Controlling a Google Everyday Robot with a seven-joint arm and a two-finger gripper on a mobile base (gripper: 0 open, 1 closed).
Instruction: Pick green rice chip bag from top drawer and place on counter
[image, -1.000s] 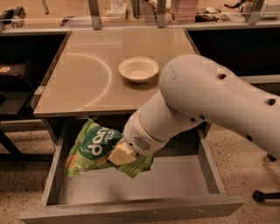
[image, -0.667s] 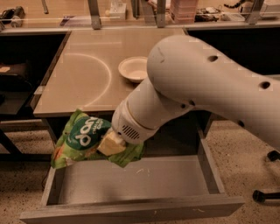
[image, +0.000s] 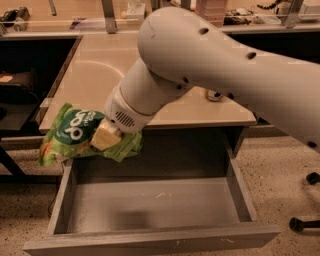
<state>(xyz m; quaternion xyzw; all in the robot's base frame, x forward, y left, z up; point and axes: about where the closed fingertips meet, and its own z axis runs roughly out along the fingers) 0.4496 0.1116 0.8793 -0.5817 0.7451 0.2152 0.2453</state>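
- At the counter's front left corner: the gripper (image: 106, 137) hangs with the chip bag (image: 72, 134) in its grasp. A pale finger (image: 105, 138) presses into the bag's right half, and the foil bunches around it, so I read the fingers as clamped on the bag.
- Change over the last second: the bag has come up and leftward. A second ago it hung low over the drawer's back left part. Now it sits at the height of the counter edge, out past the drawer's left wall.
- Down and to the right of the fingers: the drawer (image: 155, 202) stands pulled open, its grey floor bare. The bag touches none of it.
- Behind and to the right of the fingers: the counter (image: 95, 75). The bag's top edge overlaps the counter's front edge in this view; whether they touch, I cannot tell.
- The big white arm (image: 210, 65) crosses over much of the counter and hides its middle.
- Meaning for the task, by my judgement: pick and lift-out are done. What remains is the carry back over the counter surface, then the set-down and release.
- Risk as I see it: the grip is off to one side, so the bag's free left end droops and could snag the counter edge on the way in.
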